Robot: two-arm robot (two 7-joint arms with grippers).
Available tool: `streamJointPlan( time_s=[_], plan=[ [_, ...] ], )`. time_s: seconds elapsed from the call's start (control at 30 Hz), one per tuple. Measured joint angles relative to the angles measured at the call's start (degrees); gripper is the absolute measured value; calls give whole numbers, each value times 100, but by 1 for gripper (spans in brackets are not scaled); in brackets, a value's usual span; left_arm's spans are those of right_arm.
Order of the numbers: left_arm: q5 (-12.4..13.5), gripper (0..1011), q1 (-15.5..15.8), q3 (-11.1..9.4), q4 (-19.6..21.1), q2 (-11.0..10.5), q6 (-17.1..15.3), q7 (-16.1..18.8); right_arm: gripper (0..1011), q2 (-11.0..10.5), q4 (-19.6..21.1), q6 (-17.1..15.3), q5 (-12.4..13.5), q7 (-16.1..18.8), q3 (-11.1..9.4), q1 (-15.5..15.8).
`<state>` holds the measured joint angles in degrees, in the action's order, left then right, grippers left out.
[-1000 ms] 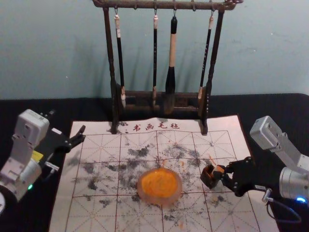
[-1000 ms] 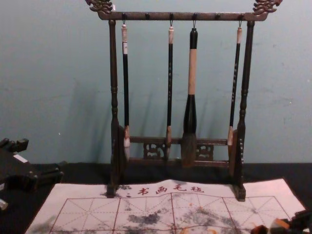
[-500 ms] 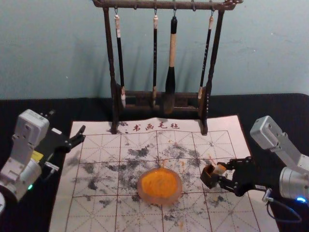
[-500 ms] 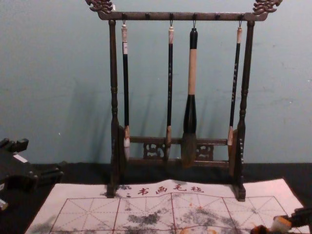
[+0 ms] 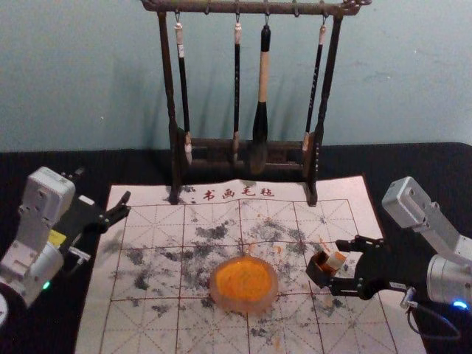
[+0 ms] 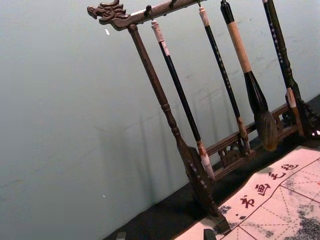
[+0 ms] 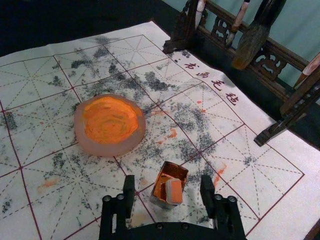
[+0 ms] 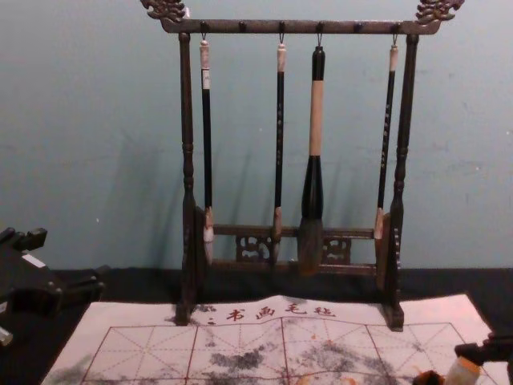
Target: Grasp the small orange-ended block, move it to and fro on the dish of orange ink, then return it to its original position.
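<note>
The orange-ended block (image 7: 174, 192) leans lengthwise from its small box (image 7: 160, 190) toward the nearer right gripper (image 5: 335, 265), between wide-parted fingers (image 7: 128, 191) near the mat's right edge (image 5: 404, 324); the left gripper (image 5: 104, 186), also spread, idles.

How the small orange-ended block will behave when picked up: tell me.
The orange-ended block looks stiff, with straight edges and flat faces, so it probably won't bend. It may tip or shift when gripped, since it leans at a slant in the small open box. Its squared sides make rolling unlikely.
</note>
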<state>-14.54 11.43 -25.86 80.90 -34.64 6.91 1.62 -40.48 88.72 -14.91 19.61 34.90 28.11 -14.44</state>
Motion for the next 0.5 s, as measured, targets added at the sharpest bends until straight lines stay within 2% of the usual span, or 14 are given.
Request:
streamJointPlan(
  time_s=[0.07, 0.17, 0.23, 0.37, 0.47, 0.5],
  plan=[
    [0, 1001, 0, 0, 0, 0, 0, 0, 861, 0, 0, 0, 0, 0, 0, 0],
    [0, 1001, 0, 0, 0, 0, 0, 0, 912, 0, 0, 0, 0, 0, 0, 0],
    [0, 1001, 0, 0, 0, 0, 0, 0, 973, 9, 24, 42, -22, -103, -25, 34],
    [0, 1001, 0, 0, 0, 0, 0, 0, 1002, 70, 141, 220, -37, -400, -224, 172],
    [0, 1001, 0, 0, 0, 0, 0, 0, 1002, 123, 243, 394, 1, -617, -433, 309],
    [0, 1001, 0, 0, 0, 0, 0, 0, 1002, 159, 318, 506, 2, -773, -563, 410]
  ],
)
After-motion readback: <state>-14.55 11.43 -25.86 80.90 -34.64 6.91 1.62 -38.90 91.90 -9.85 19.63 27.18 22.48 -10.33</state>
